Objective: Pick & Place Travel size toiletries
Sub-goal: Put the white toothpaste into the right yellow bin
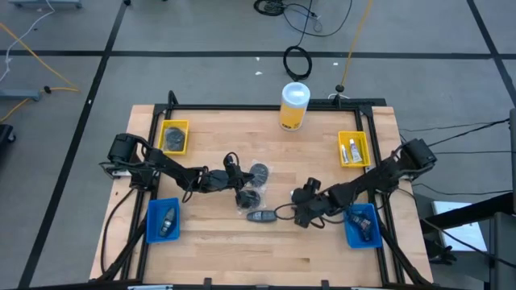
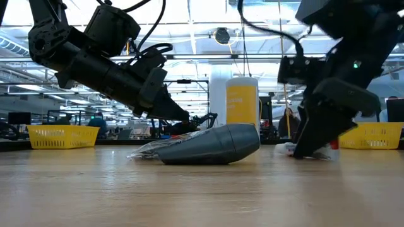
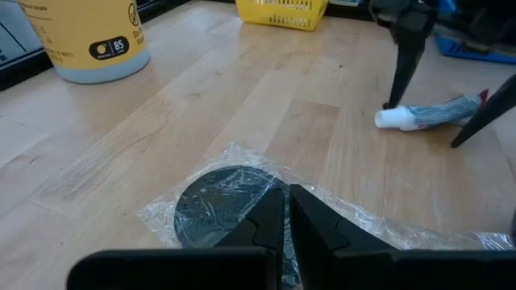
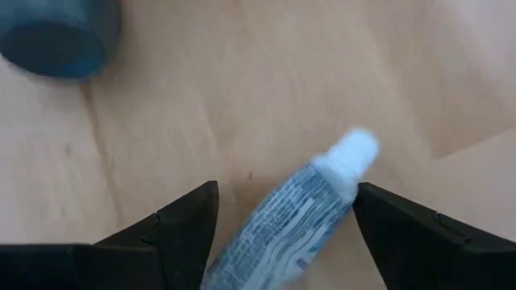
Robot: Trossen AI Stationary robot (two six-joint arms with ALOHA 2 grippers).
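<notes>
A: I have my right gripper (image 4: 278, 221) low over the table (image 1: 218, 250). Its two fingers (image 4: 173, 225) stand wide apart, one on each side of a small white tube (image 4: 298, 213). The tube lies flat on the wood between them, its white cap pointing away from the gripper. The fingers sit just beside the tube; I cannot tell if they touch it.

B: And your other one?

A: My left gripper (image 3: 286, 221) has its fingers pressed together. They are at the clear wrap of a round dark disc (image 3: 214, 205). I cannot tell if they pinch the wrap, or if they touch it at all.

B: What lies around them?

A: Between the two grippers lies a dark grey bottle (image 2: 211, 145), on its side. Farther from both, at the far edge of the table, stands a big yellow container (image 1: 294, 105) with a white lid. In the corners I see two yellow bins (image 1: 174, 136) and two blue bins (image 1: 161, 219). The yellow bin on the right arm's side (image 1: 353, 148) holds small tubes, and both blue ones hold dark things.
</notes>
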